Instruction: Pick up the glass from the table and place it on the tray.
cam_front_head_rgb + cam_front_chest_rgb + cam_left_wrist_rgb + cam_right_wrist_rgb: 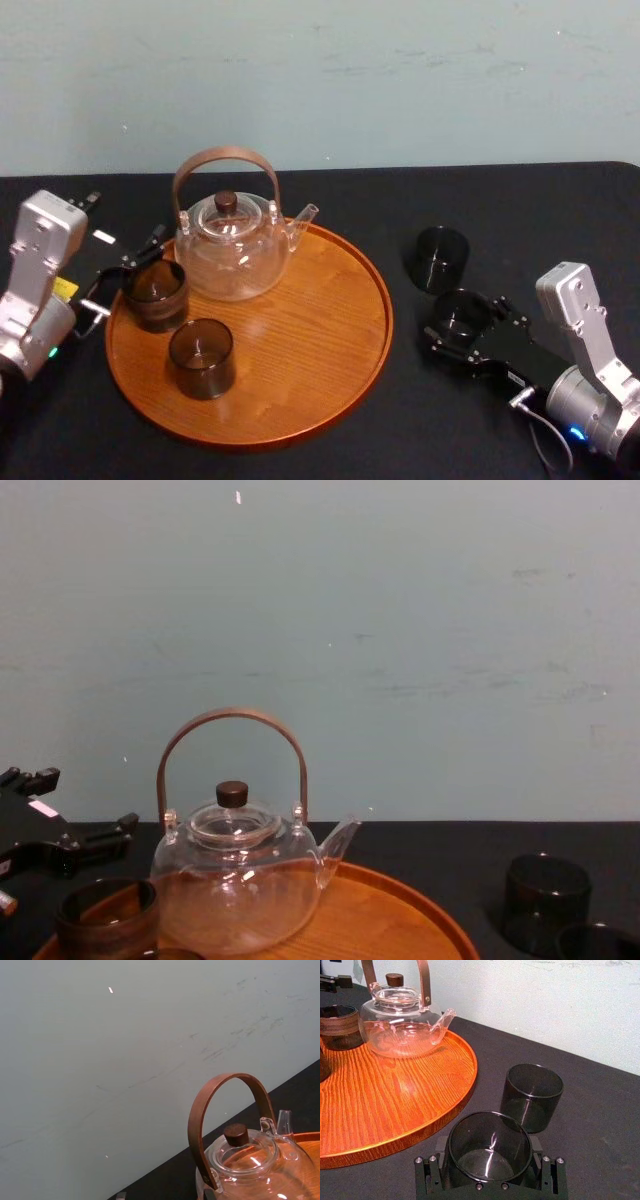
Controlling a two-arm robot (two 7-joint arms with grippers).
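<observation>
Grasp step: right pincer (460, 318) open around nearer glass (489, 1154), on table (520, 215) right of tray (310, 340). Next move likely: close, lift, carry left over rim. Left pincer (128, 270) agape, idle at tray's left edge.

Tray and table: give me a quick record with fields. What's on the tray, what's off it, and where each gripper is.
tray: round, wooden, on the black table
on tray: teapot; front glass; left glass by the left rim
off tray: far glass, standing free to the tray's right
right gripper: open around the near glass, just right of the tray
left gripper: open, beside the left glass at the tray's left edge
</observation>
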